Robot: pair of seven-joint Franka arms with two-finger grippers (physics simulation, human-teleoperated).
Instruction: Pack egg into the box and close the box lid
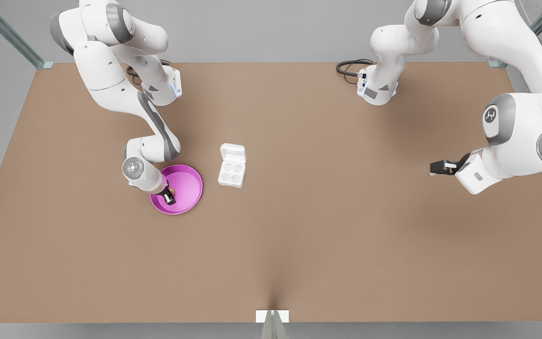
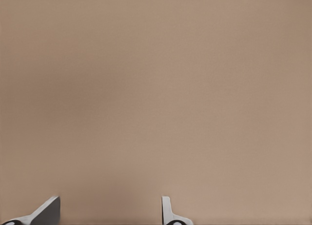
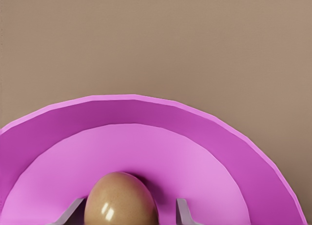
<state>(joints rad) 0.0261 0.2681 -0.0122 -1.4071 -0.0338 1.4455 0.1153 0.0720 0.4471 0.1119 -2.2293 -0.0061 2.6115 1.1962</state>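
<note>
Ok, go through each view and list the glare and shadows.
Right wrist view: small white glints on the egg, which sits on the pink plate between the open jaws of the right gripper, thin shadow behind it. Left wrist view: the left gripper over table with a soft shadow on the left side, no glare. Front view: soft arm shadows on the table, darker streak at its near edge.

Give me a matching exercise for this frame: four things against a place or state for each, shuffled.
1. egg
2. box lid
3. right gripper
4. left gripper

a. swung open, behind the empty cups
b. over bare table, fingers apart, waiting
c. lying on the pink plate
d. down in the plate, fingers either side of the egg

Pairs: 1-c, 2-a, 3-d, 4-b
</note>
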